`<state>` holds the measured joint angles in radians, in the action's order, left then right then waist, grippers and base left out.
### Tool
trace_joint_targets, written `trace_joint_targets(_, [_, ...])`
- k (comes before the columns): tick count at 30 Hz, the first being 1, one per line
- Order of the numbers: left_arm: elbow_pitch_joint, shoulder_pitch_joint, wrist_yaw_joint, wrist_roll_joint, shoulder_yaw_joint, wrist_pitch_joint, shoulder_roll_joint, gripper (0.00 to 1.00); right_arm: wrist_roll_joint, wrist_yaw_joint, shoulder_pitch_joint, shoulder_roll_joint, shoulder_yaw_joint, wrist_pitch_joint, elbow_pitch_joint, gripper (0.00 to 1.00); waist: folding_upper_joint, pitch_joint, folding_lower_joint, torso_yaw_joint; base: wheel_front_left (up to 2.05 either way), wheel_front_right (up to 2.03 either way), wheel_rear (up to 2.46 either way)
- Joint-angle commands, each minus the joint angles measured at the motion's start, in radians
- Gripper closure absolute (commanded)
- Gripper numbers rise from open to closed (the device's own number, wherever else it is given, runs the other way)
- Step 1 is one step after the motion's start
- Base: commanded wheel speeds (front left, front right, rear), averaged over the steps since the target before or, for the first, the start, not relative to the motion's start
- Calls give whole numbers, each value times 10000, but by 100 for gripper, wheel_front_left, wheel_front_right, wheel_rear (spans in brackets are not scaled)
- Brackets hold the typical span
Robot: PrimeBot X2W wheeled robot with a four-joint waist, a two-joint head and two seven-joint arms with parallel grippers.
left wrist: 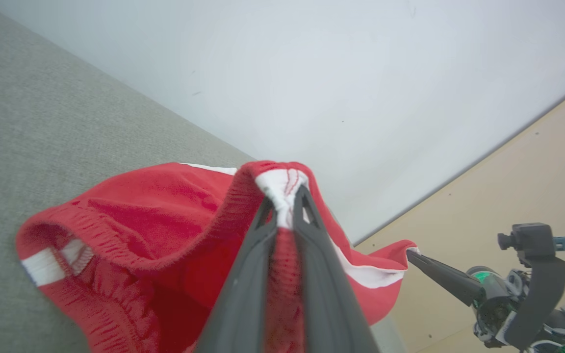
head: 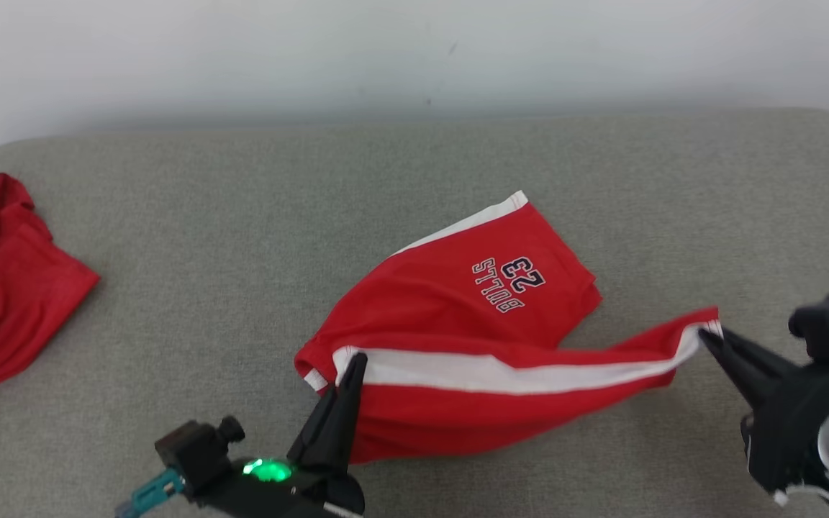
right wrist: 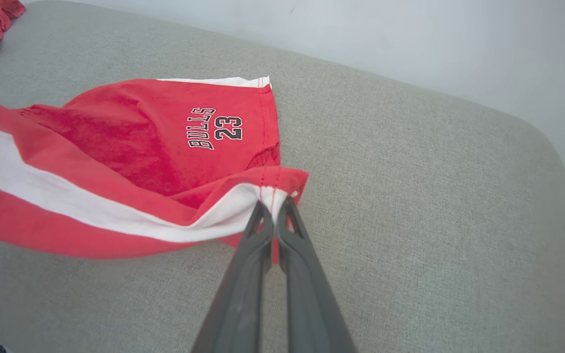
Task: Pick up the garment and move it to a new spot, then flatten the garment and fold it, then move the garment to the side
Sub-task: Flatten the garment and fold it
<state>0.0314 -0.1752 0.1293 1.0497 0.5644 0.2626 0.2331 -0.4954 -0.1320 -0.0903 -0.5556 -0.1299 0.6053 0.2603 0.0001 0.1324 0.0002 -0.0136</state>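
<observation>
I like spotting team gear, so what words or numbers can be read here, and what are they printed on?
"BULLS": on one leg of the red shorts, near the hem, in dark letters edged in white.
"23": right beside it on the same leg; both read upside down in the head view.
The other red garment, lying off to the left, shows no readable text.

The shorts [head: 458, 324] fabric between the left gripper's [head: 357, 358] jaws is visible. Far left of them, another red garment [head: 4, 288] is cropped.
</observation>
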Motion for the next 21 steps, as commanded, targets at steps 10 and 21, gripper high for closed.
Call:
trace_joint_targets(10, [1799,-1626,18,-926,-1124,32,-1202,100,-164,26,-3440,177,-1306,-1272,-2955,100,-1,1183,-2,602,0,0,0])
trace_joint_targets(21, [2853,-2514,19,-1741,-2085,32,-1805,100,130,26,-6522,473,-2732,-2380,-5757,100,-1,2048,-2,1243,0,0,0])
